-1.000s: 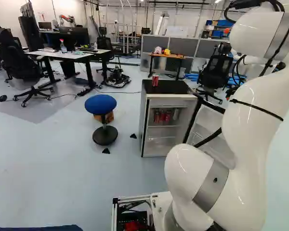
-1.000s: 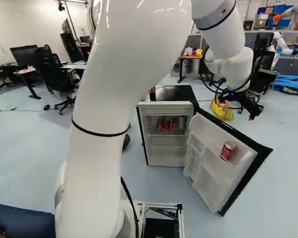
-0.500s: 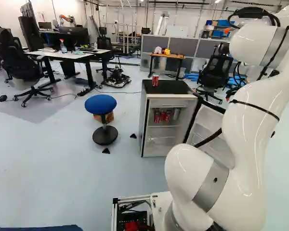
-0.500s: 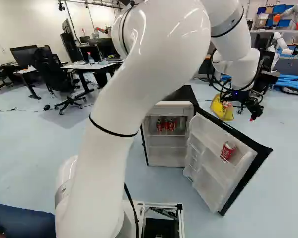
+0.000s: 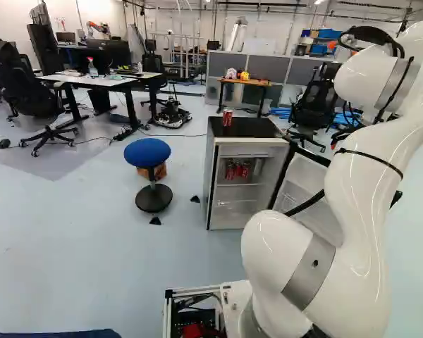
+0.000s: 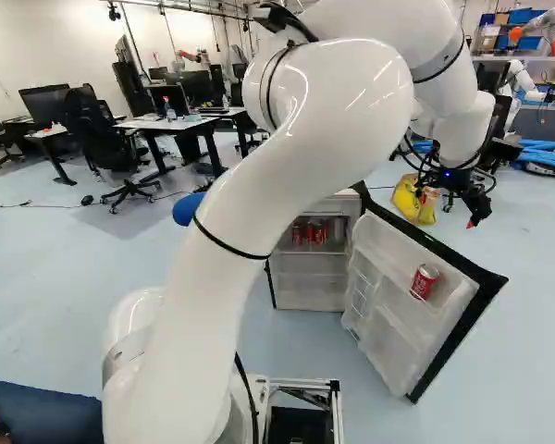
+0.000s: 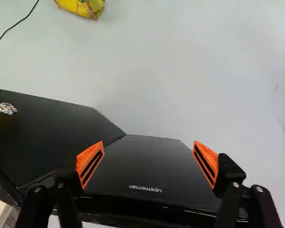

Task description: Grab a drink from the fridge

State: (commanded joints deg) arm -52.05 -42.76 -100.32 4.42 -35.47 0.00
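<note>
Drink cans (image 5: 237, 170) inside the fridge (image 5: 254, 151) look indistinct, while the end effector (image 6: 474, 213) stands spread.

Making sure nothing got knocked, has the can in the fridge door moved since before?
No, the can sits at the same spot against the open fridge door.

Base pair: behind arm (image 6: 287, 185), sharing fridge (image 5: 257, 128) | wrist: downward, seemingly near door (image 7: 147, 161)

Scene brightly lit. Sharp highlights thrown on white arm (image 6: 291, 180); diffuse sheen spread across floor (image 5: 84, 253). Fine background detail softened.
</note>
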